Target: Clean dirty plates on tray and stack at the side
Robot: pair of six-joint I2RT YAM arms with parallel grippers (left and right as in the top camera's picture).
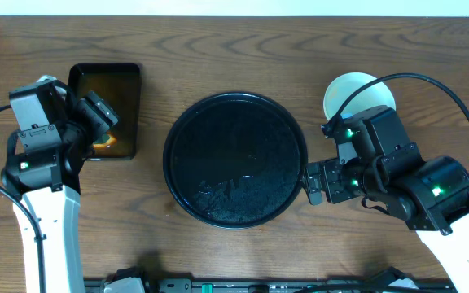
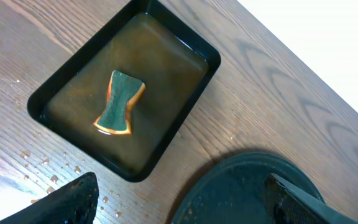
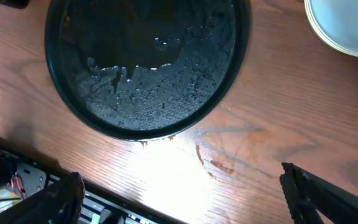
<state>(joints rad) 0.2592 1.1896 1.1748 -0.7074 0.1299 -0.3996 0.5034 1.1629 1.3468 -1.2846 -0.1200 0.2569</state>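
Resting place of the plates: the pale round plates (image 1: pixel 355 88) sat stacked on the bare wood beyond the right rim of the large round black tray (image 1: pixel 234 159), apart from it. The right arm hid part of the stack, so the count could not be read. The right wrist view showed a yellowish rim under a white one.
Tray surface: it carried no plate, only a film and beads of water, likely left by wet wiping done over it.
Left gripper (image 1: pixel 100 122): its fingers were spread wide and held nothing, hovering above the small rectangular black tray (image 2: pixel 84 59).
Sponge: a green-and-orange sponge (image 2: pixel 120 102) with a pinched waist lay in brownish water inside that small tray, probably parked there so it dripped into the tray and not onto the wood.
Right gripper (image 1: pixel 316 183): its jaws were parted and empty, just beside the big tray's right rim, on the side nearest the stack.
Table: the brown wooden table (image 1: pixel 234 49) bore droplets (image 2: pixel 42 167) near the small tray and an orange-brown smear (image 3: pixel 215 163) by the big tray's front rim.
Stage, as a judgement: the cleaning and stacking looked finished, with both arms unloaded.
Risk: the right arm's cable hung over the stack and could nudge it.
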